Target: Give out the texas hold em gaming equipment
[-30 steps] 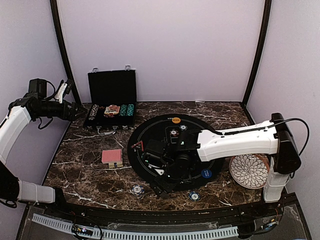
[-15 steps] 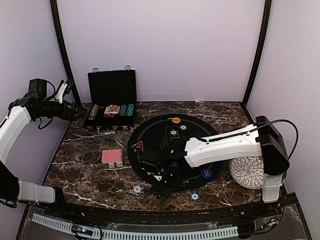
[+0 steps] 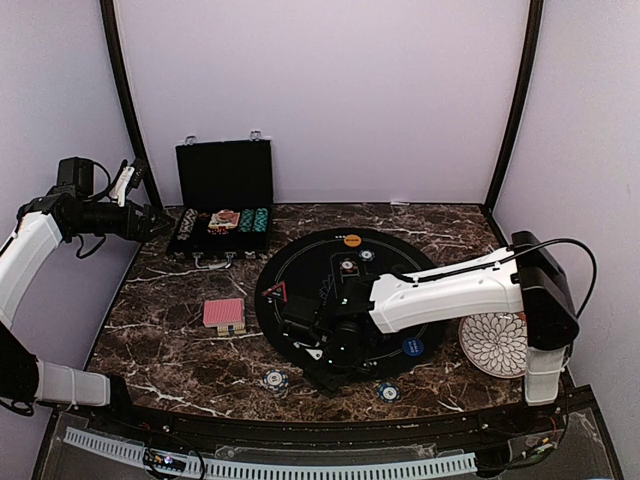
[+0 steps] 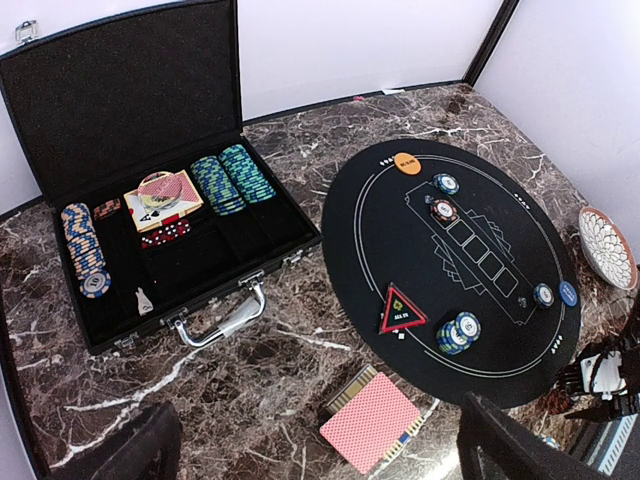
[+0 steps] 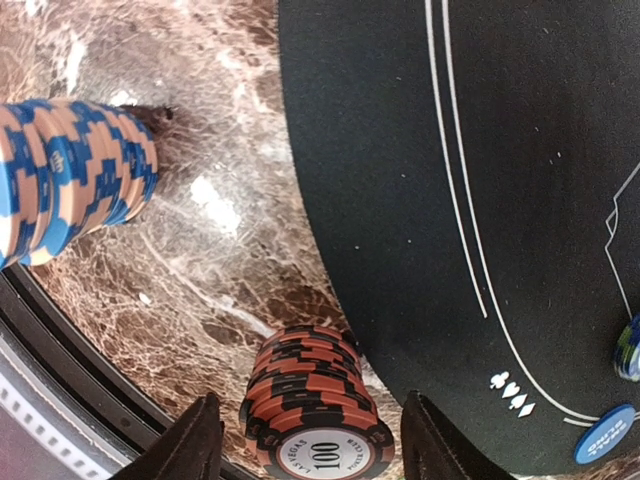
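Observation:
A stack of orange-and-black poker chips (image 5: 318,405) marked 100 stands on the marble just off the front edge of the round black mat (image 5: 420,150). My right gripper (image 5: 310,402) straddles it, open, with a gap showing on each side between finger and stack. In the top view this gripper (image 3: 330,368) hangs low over the mat's front rim. A taller blue-and-orange chip stack (image 5: 75,180) stands nearby. The red-backed card deck (image 3: 224,314) lies left of the mat. My left gripper (image 3: 155,218) is raised at the far left, open and empty.
An open black case (image 4: 120,100) at the back left holds chip rows, cards and dice. On the mat lie a red triangle token (image 4: 402,310), an orange disc (image 4: 407,163), a blue disc (image 4: 568,293) and chip stacks (image 4: 458,332). A white patterned plate (image 3: 497,342) sits right.
My right arm has lowered at the mat's front edge, and its jaws have narrowed around the orange-and-black stack. The left arm has not moved.

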